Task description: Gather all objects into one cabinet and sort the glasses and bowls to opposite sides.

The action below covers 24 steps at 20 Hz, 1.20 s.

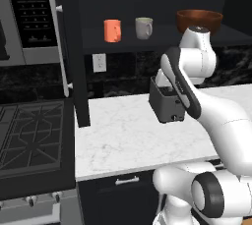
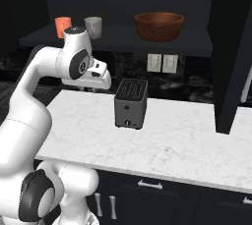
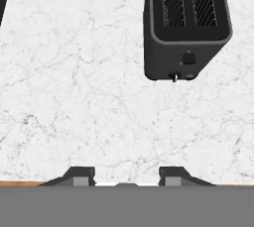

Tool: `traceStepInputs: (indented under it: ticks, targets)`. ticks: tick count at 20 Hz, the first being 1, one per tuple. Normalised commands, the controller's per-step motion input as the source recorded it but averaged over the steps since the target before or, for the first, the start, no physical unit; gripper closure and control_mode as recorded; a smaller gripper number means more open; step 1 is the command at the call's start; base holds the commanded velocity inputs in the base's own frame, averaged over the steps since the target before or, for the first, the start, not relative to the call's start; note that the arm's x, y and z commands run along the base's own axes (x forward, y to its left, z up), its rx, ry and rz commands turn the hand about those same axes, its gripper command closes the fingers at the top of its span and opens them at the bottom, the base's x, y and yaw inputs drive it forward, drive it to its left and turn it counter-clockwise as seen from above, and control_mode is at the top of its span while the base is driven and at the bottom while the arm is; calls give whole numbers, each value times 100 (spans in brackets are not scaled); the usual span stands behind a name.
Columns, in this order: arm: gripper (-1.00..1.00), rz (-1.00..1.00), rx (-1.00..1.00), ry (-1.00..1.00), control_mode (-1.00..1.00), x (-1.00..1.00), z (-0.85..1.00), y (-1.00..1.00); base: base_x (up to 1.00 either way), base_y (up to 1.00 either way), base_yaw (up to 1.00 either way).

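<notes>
On the dark shelf [image 1: 147, 43] [image 2: 118, 39] of the open black cabinet stand an orange cup [image 1: 112, 30] [image 2: 62, 24], a grey-white mug [image 1: 143, 28] [image 2: 93, 26] and, further right, a wide brown bowl [image 1: 199, 20] [image 2: 159, 25]. The cabinet's tall door [image 1: 69, 47] [image 2: 231, 47] hangs open with its pale bar handle [image 1: 59, 47]. No red cup is in view. My gripper [image 3: 127, 176] is open and holds nothing. It looks down at the white marble counter [image 3: 74, 72], in front of the toaster and below the shelf.
A dark grey toaster [image 1: 165, 103] [image 2: 131, 103] [image 3: 186, 23] stands on the counter [image 1: 123, 135] [image 2: 177, 140] under the shelf. A gas stove [image 1: 29, 135] and a microwave [image 1: 29, 8] lie to the left. Wall outlets [image 1: 99, 62] [image 2: 161, 62] sit on the backsplash.
</notes>
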Motion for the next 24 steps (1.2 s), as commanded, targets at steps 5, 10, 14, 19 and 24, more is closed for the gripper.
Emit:
traceStepInputs:
  ticks: [5,10,14,19,24]
  targets:
    - [-100,0,0,0,100,0,0,0,0,0,0]
    - [-100,0,0,0,100,0,0,0,-46,0,0]
    - [-100,0,0,0,100,0,0,0,-81,0,0]
    - [-100,0,0,0,100,0,0,0,-96,0,-2]
    - [-100,0,0,0,100,0,0,0,-87,-1,-2]
